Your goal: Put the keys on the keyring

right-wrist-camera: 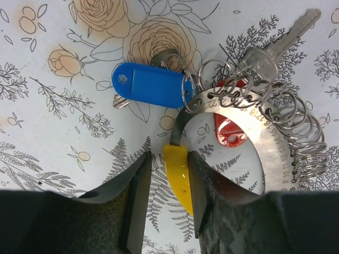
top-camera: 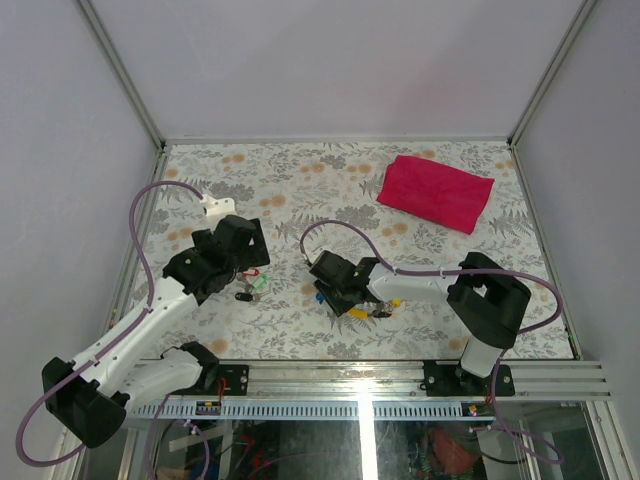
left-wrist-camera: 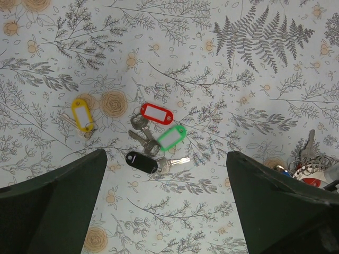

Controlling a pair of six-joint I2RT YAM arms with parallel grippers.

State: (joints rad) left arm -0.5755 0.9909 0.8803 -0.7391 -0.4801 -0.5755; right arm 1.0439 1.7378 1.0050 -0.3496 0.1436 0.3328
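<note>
Your right gripper (right-wrist-camera: 169,159) part-open, straddling yellow tag (right-wrist-camera: 177,177) of keyring (right-wrist-camera: 275,143), not yet pinching. Left gripper (left-wrist-camera: 167,154) wide, empty, above keys (left-wrist-camera: 153,140). Likely light, slick tags; stiff ring: pinch tag's flat faces.

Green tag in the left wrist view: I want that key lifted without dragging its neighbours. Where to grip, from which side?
Probably pinch the green tag across its narrow width near its free upper-right end, coming down from that open side. Its lower-left ring end sits among metal keys between the red tag and black tag.
</note>
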